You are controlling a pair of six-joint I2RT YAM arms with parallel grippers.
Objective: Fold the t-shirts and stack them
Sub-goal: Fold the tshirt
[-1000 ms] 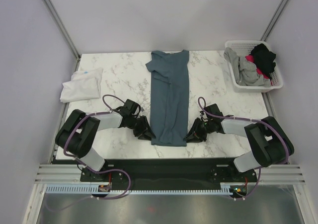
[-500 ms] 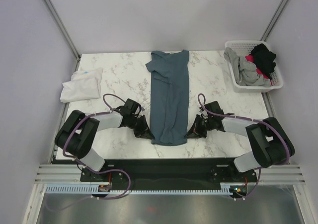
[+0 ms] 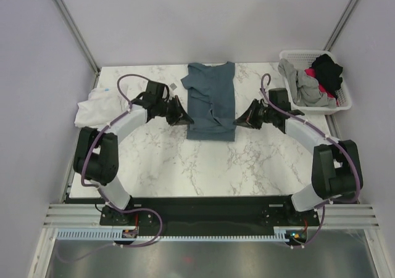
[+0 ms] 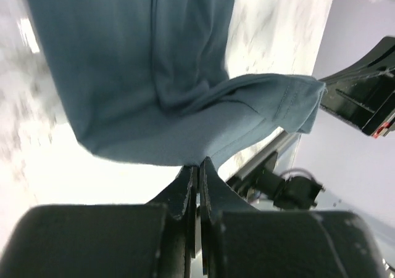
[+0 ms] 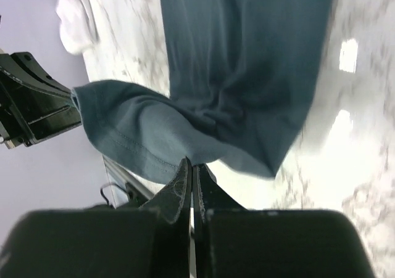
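Left gripper [image 3: 185, 119], right gripper [image 3: 237, 119]: each pinched tight on a hem corner of slate-blue t-shirt [image 3: 211, 99], half doubled over itself at far middle of table [image 3: 185, 161]. Soft, light, limp; sags between pinches. Best held by corners, kept taut.

slate-blue t-shirt [image 4: 123, 56] cut off at the top edge of both wrist views, marble table [image 4: 24, 136] blurred there, small grey mark [image 3: 175, 85] left of the shirt's collar too small to identify
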